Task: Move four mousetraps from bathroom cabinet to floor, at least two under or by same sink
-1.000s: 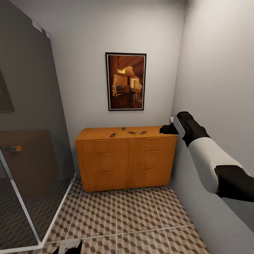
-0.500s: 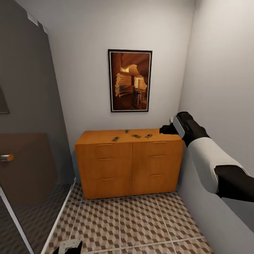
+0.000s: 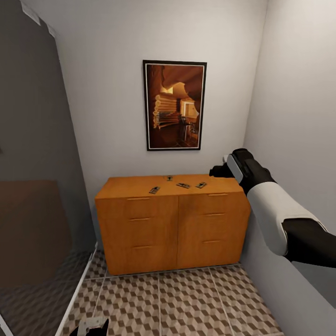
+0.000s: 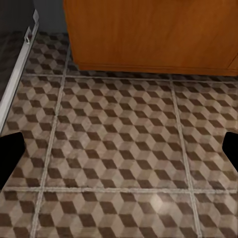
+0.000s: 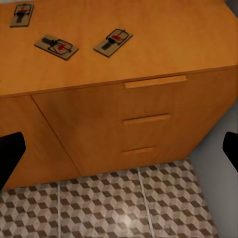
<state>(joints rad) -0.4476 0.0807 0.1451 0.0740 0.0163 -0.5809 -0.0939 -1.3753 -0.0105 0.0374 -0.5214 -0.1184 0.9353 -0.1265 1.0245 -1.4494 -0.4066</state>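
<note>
Four mousetraps lie on the orange-brown cabinet (image 3: 140,219): one (image 3: 154,190) toward the left, one (image 3: 168,178) at the back, one (image 3: 183,185) in the middle and one (image 3: 200,185) toward the right. In the right wrist view I see three of them (image 5: 22,14) (image 5: 56,46) (image 5: 113,41) on the cabinet top (image 5: 163,34). My right gripper (image 3: 217,171) (image 5: 119,153) hangs open and empty just off the cabinet's right end, above its top. My left gripper (image 3: 88,326) (image 4: 119,153) is low and open over the bathroom floor (image 4: 119,129).
A shower glass panel (image 3: 32,163) and its white threshold (image 4: 20,69) bound the left side. A grey wall (image 3: 298,116) runs close along the right, behind my right arm. A framed picture (image 3: 175,105) hangs above the cabinet. Patterned tiles (image 3: 177,303) lie before it.
The whole view has shifted and the cabinet looks nearer and larger, so the camera moved forward. Both arms keep the same pose, and the mousetraps have not moved.
</note>
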